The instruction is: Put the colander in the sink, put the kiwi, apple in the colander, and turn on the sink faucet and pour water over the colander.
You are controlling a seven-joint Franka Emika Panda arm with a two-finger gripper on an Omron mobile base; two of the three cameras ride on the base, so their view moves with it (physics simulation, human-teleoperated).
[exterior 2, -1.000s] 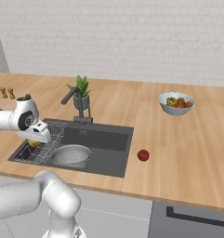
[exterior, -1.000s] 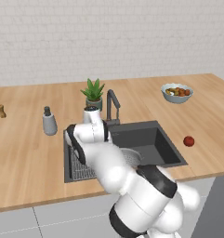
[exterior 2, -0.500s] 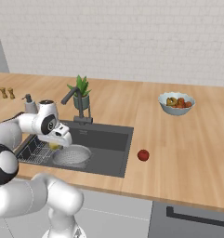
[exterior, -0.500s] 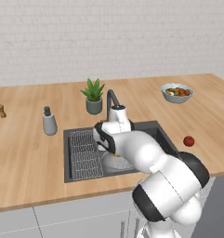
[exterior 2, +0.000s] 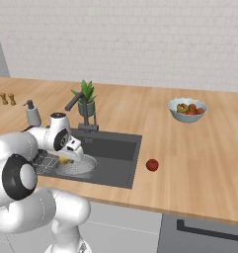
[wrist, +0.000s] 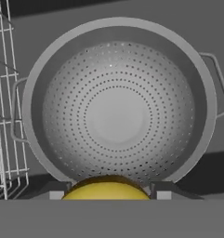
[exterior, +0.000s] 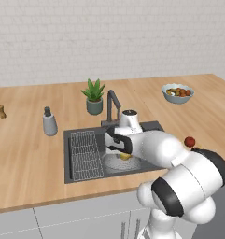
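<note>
The silvery perforated colander [wrist: 118, 111] sits in the dark sink [exterior 2: 115, 155], right of the wire rack [wrist: 4, 93]. My gripper [wrist: 109, 193] hangs just above the colander's near rim, shut on the yellow kiwi [wrist: 106, 188], which shows between the two fingertips. In the base views the gripper [exterior: 124, 153] [exterior 2: 67, 157] holds the kiwi [exterior: 126, 157] [exterior 2: 64, 160] over the colander [exterior: 118, 163] [exterior 2: 78, 168]. The red apple [exterior: 189, 141] [exterior 2: 152, 165] lies on the counter right of the sink. The dark faucet [exterior: 111, 105] [exterior 2: 81, 109] stands behind the basin.
A potted plant [exterior: 94, 96] stands behind the faucet. A grey soap bottle [exterior: 49, 122] is left of the sink, with small shakers [exterior 2: 7, 99] further left. A pale bowl of mixed fruit [exterior: 178, 92] rests at the back right of the wooden counter.
The arm has swung from the sink's left side, over the rack, rightward and down to above the colander, carrying the kiwi. The apple and colander have stayed put.
</note>
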